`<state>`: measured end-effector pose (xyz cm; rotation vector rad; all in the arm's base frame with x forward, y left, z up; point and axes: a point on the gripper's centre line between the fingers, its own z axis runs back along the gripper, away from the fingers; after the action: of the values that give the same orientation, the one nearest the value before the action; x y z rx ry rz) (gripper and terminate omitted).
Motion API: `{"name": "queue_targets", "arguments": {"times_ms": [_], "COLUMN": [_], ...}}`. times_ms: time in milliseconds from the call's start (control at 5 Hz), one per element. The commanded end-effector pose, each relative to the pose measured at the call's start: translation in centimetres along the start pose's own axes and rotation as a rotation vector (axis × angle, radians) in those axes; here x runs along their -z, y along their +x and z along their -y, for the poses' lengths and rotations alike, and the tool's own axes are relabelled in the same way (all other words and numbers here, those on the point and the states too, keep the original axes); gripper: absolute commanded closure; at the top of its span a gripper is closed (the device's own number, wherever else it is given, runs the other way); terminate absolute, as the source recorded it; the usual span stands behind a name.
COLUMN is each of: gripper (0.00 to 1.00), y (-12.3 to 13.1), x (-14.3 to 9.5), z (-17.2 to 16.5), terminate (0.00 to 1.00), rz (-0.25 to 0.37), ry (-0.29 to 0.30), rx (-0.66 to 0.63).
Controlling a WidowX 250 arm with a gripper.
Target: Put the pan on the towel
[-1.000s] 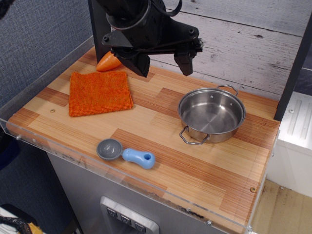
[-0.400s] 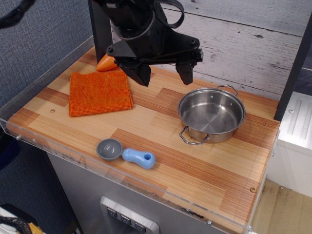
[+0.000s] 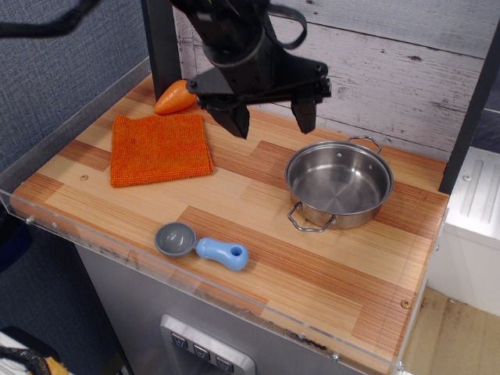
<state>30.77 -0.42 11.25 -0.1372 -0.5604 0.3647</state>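
**Closing in on the pan, nothing grasped yet**

I am watching the gripper (image 3: 269, 121) hanging above the wooden table (image 3: 258, 234), its jaws spread wide and holding nothing. The pan (image 3: 339, 184) is sitting on the bare wood at about 4 o'clock from the claw, well apart from the towel (image 3: 160, 148) lying flat at 9 o'clock. I judge the reach is in hand; next I am needing to descend onto the rim or a loop handle. I am counting one pan, one towel, one carrot toy (image 3: 174, 97), one scoop (image 3: 201, 245).
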Motion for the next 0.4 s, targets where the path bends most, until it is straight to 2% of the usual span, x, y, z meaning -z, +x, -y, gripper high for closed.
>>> {"name": "queue_targets", "arguments": {"times_ms": [0, 200], "gripper": [0.00, 0.00], "y": [0.3, -0.2], "x": [3.7, 5.9], "z": [0.5, 0.4], "terminate": [0.00, 0.00], "rz": [-0.030, -0.068], "ry": [0.029, 0.056], "rx": [-0.010, -0.005]}}
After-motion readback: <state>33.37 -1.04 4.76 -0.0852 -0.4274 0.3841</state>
